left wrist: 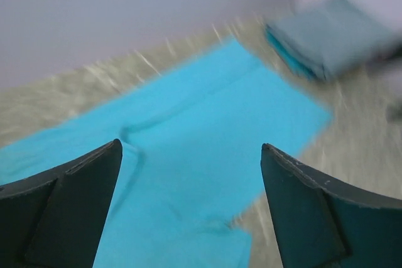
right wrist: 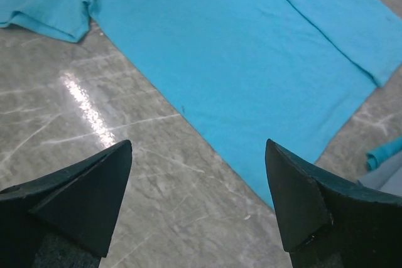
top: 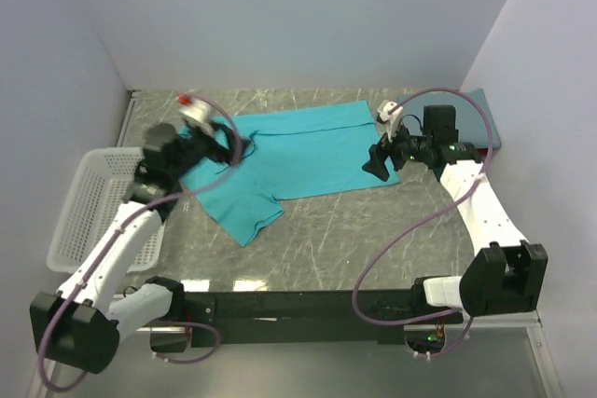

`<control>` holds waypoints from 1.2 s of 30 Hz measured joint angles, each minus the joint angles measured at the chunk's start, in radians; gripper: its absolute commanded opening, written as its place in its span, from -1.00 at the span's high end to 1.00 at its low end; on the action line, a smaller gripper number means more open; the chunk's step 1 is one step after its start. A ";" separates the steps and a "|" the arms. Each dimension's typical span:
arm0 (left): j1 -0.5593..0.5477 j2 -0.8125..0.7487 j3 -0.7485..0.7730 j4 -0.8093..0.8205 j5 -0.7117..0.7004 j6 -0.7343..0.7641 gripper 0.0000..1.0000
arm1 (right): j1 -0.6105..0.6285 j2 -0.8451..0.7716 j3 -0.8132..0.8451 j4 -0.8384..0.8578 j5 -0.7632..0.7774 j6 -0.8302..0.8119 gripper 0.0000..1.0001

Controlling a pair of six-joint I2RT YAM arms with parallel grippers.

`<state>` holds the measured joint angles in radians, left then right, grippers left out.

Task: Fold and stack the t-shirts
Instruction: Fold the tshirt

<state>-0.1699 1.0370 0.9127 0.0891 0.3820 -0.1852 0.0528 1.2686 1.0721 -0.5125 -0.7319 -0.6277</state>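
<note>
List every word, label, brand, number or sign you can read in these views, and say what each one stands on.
None: no text can be read in any view.
The teal t-shirt is plain, with no print or tag showing.
The folded slate-blue shirt is blurred in the left wrist view, and no marking can be made out on it.
The white basket shows no label.

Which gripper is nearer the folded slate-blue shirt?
Right. The right gripper is over the teal shirt end nearest the folded slate-blue shirt; the left gripper, over the opposite end.
</note>
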 measured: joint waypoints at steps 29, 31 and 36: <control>-0.629 0.277 -0.041 -0.556 -0.417 0.381 0.30 | 0.008 0.188 -0.037 -0.134 0.162 -0.115 -0.85; -0.638 0.371 0.053 -0.620 -0.466 0.278 0.08 | 0.008 0.185 -0.037 -0.134 0.166 -0.115 -0.86; -0.691 0.433 0.090 -0.720 -0.577 0.021 0.15 | 0.008 0.180 -0.037 -0.133 0.170 -0.115 -0.86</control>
<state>-0.8612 1.4696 1.0023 -0.6312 -0.1947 -0.1638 0.0608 1.4490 1.0351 -0.6456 -0.5617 -0.7425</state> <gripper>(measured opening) 0.484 0.926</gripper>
